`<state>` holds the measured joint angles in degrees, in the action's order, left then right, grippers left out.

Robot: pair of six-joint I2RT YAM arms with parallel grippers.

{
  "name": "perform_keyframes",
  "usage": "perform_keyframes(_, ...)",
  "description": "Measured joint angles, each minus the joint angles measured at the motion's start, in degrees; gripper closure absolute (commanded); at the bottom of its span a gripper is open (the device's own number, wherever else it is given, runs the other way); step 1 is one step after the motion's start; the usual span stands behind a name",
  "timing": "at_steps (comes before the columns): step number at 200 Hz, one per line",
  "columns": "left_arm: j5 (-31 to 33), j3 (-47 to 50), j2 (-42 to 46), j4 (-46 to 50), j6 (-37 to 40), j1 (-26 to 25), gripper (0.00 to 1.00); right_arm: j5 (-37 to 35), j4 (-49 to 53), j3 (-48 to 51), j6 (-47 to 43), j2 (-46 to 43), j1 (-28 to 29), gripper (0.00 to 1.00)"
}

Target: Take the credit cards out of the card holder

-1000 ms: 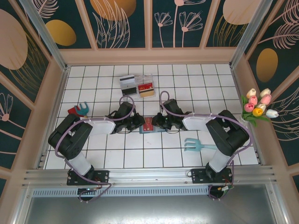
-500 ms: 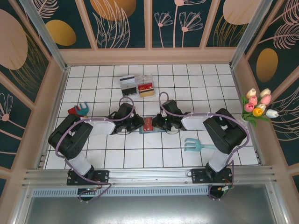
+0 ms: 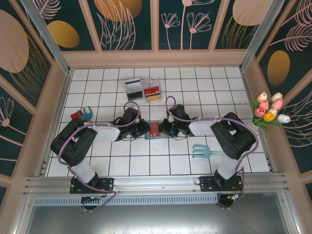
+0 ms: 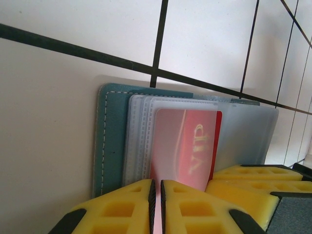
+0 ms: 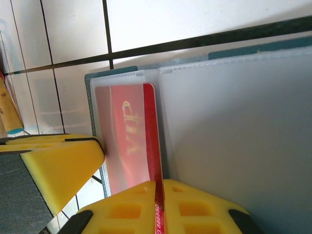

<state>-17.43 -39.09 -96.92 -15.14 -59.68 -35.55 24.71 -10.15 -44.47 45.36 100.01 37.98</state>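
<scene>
The teal card holder (image 3: 155,131) lies open on the tiles between the two arms, its clear sleeves fanned out. In the left wrist view, a red credit card (image 4: 195,146) sits inside a frosted sleeve over the teal cover (image 4: 112,136). My left gripper (image 4: 157,187) is shut on that sleeve's near edge. In the right wrist view, my right gripper (image 5: 159,187) is shut on the bare edge of the red credit card (image 5: 150,126), which sticks out beside the sleeve (image 5: 234,136). From above, the left gripper (image 3: 146,128) and right gripper (image 3: 164,127) face each other across the holder.
A clear tray (image 3: 144,89) at the back holds a white-grey striped card (image 3: 132,87) and other cards (image 3: 153,91). A light teal fork toy (image 3: 204,152) lies near the right arm, and a red and teal toy (image 3: 83,115) sits left. Flowers (image 3: 269,112) stand at the right wall.
The right gripper has closed onto the red card's edge and its arm has edged slightly left. The left gripper has stayed shut on the sleeve.
</scene>
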Motion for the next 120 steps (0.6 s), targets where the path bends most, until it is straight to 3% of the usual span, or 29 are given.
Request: perform_keyframes(120,1.5,-1.4,0.4,4.1,2.6,0.0,0.89,-1.7,1.0,2.2,0.0,-3.1,-1.0,0.89)
